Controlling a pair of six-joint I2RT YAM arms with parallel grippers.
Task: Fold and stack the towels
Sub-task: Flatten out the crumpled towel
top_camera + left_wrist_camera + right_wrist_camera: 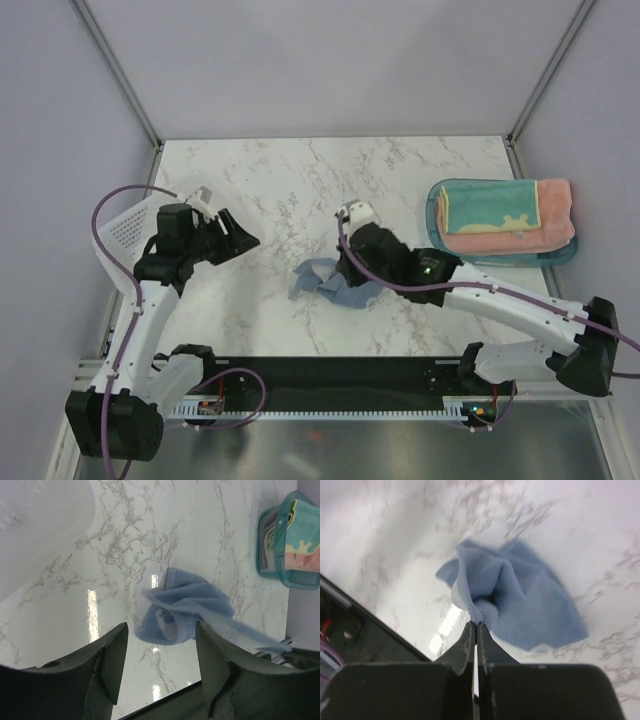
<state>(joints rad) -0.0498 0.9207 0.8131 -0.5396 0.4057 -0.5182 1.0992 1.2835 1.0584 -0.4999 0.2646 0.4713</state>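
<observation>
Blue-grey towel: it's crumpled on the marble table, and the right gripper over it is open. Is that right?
Not quite. The right gripper is shut, pinching a fold of the blue-grey towel, as the right wrist view shows. The towel is crumpled on the marble table, as you say.

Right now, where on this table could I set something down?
The far half of the table, from the basket across to the tray, is bare marble. Near the front it is crowded: the right gripper pinches the blue towel, the left gripper hovers to its left.
</observation>
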